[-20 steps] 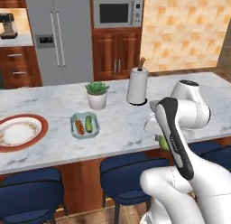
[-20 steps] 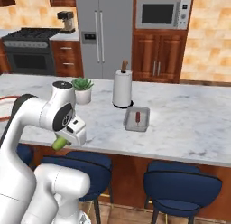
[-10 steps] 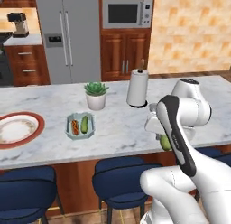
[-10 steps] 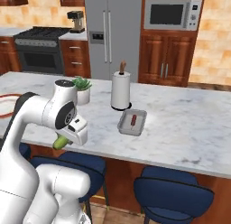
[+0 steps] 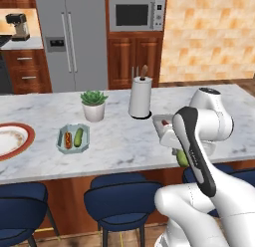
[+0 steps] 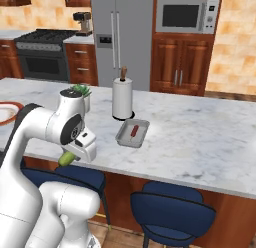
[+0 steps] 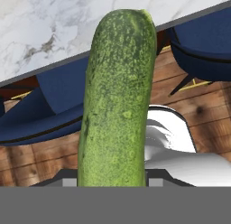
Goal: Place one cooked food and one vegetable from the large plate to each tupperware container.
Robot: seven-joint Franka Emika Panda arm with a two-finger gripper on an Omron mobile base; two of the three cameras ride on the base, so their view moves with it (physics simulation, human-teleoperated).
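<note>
Centrally, a long marble counter (image 5: 119, 141) crosses the kitchen. At its far left edge sits the red-rimmed large plate (image 5: 12, 141). Right of it, the pale teal container (image 5: 73, 139) holds a bunned sausage (image 5: 67, 138) and a cucumber (image 5: 78, 137). Further right, the grey container (image 6: 132, 133) holds one plain sausage (image 6: 134, 131). Near the counter's front edge, the gripper (image 6: 75, 153) clamps a second cucumber (image 7: 118, 101) lengthwise.

Speckled green cucumber (image 7: 118, 101) — grey-veined white marble counter (image 7: 49, 29), perhaps navy stools (image 7: 49, 105).
</note>
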